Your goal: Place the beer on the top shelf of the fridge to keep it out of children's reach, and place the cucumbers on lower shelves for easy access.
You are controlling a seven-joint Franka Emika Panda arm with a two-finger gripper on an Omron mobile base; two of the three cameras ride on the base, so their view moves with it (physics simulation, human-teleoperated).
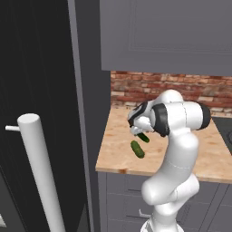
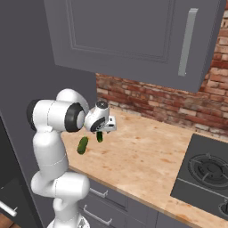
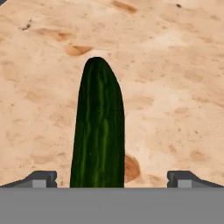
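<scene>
Two dark green cucumbers lie on the wooden counter (image 2: 142,156). One cucumber (image 1: 143,137) (image 2: 99,136) (image 3: 98,127) sits right under my hand, and the other cucumber (image 1: 137,149) (image 2: 82,145) lies just beside it, nearer the counter's front edge. My gripper (image 3: 113,179) (image 1: 139,130) (image 2: 105,130) points down at the first one and is open, its fingertips (image 3: 41,178) wide on either side without touching it. The fridge (image 1: 31,68) stands at the left with its long white handle (image 1: 38,167). The beer and the shelves are out of view.
A dark cooktop (image 2: 205,173) lies on the counter at the right. Grey upper cabinets (image 2: 133,31) hang above a brick wall (image 2: 169,104). Grey drawers (image 2: 104,198) run under the counter. A tall grey panel (image 1: 88,113) separates fridge and counter.
</scene>
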